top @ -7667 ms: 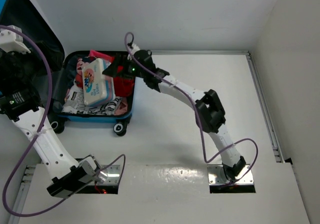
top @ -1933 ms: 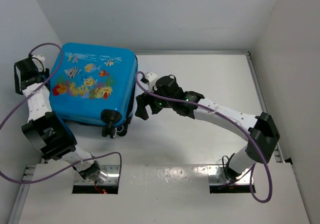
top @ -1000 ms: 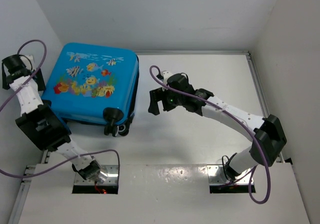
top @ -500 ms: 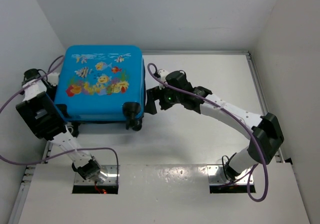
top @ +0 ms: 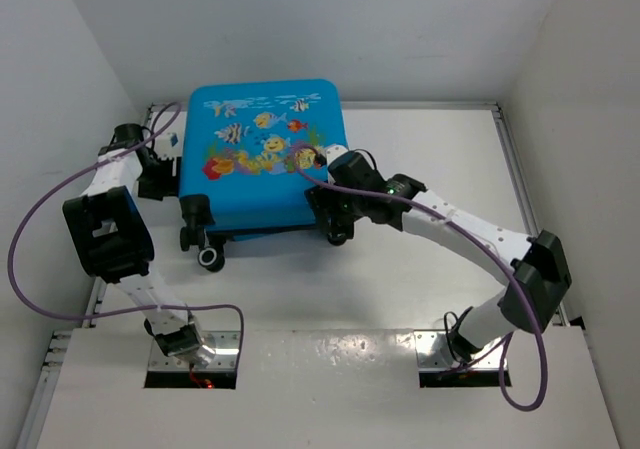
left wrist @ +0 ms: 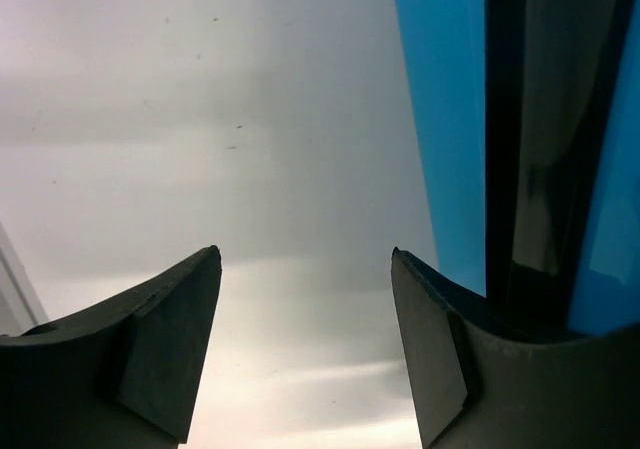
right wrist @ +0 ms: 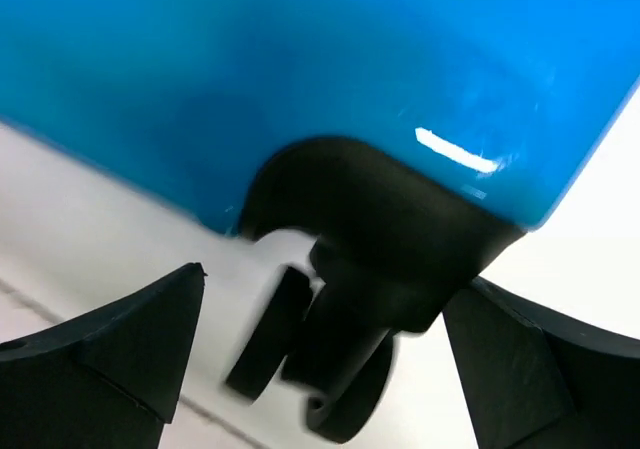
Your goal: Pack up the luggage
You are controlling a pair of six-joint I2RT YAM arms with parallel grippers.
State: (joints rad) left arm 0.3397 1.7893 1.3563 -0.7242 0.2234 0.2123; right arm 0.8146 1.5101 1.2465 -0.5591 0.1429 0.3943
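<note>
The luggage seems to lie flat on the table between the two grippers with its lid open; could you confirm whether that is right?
Not quite: the luggage is closed, with its fish-printed shell facing up, as the top external view shows. The rest holds: it lies flat on the table between the left gripper and the right gripper.

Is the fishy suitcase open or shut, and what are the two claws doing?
Bright-blue hard-shell suitcase with cartoon fish: shut, lying flat, fish side up.
Left claw: open, empty, right beside the suitcase's edge.
Right claw: open, holding nothing, pointed at a small black suitcase wheel.
</note>
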